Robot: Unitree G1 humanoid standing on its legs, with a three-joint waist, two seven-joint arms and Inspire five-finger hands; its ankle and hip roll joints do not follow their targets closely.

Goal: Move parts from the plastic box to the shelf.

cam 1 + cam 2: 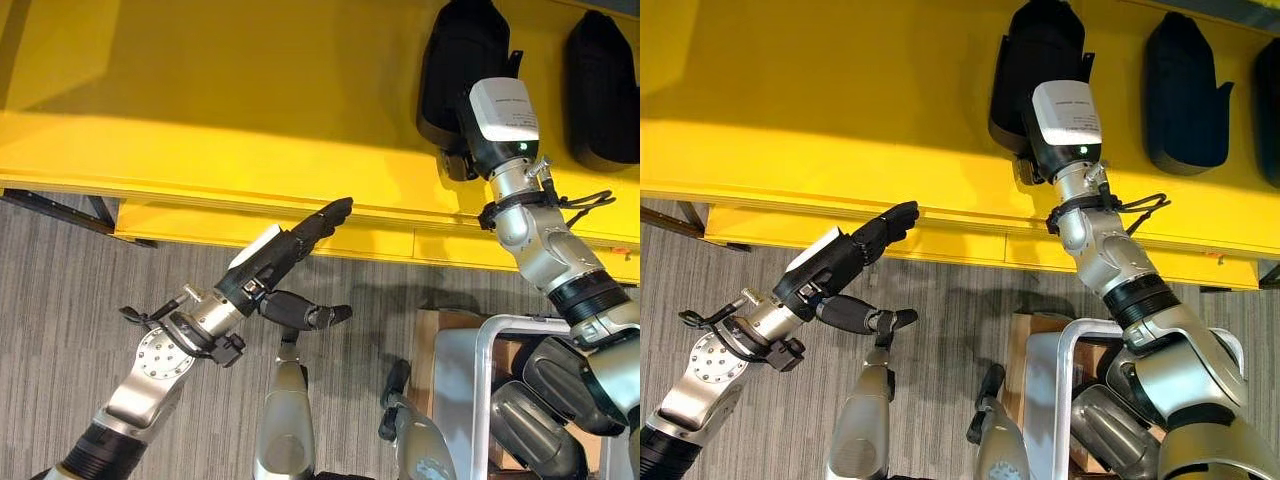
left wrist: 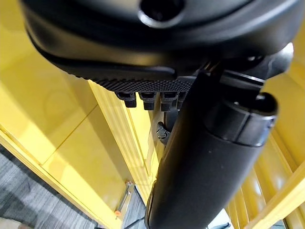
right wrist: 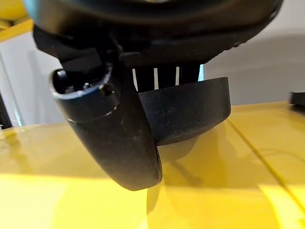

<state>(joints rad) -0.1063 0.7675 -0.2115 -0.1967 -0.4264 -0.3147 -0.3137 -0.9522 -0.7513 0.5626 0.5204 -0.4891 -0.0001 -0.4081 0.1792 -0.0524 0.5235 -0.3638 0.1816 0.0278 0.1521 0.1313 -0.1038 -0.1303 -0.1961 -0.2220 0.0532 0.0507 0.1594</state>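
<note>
Parts sit nearest you, dark ones piled in the box (image 1: 560, 400) at lower right. Your left hand (image 1: 845, 258) hovers empty over the floor (image 1: 60, 280), fingers straight, tips by the yellow shelf's (image 1: 200, 90) front edge. Farther off, your right hand (image 1: 1025, 135) is curled round a black part (image 1: 1035, 60) held just above the shelf, with another black part (image 1: 1185, 90) lying beside it.

My left hand (image 1: 285, 250) reaches forward, fingers (image 1: 325, 217) straight, thumb (image 1: 310, 312) splayed aside. My right arm extends up and forward; my right hand (image 3: 143, 119) has fingers curled round a dark part (image 3: 190, 107).
</note>
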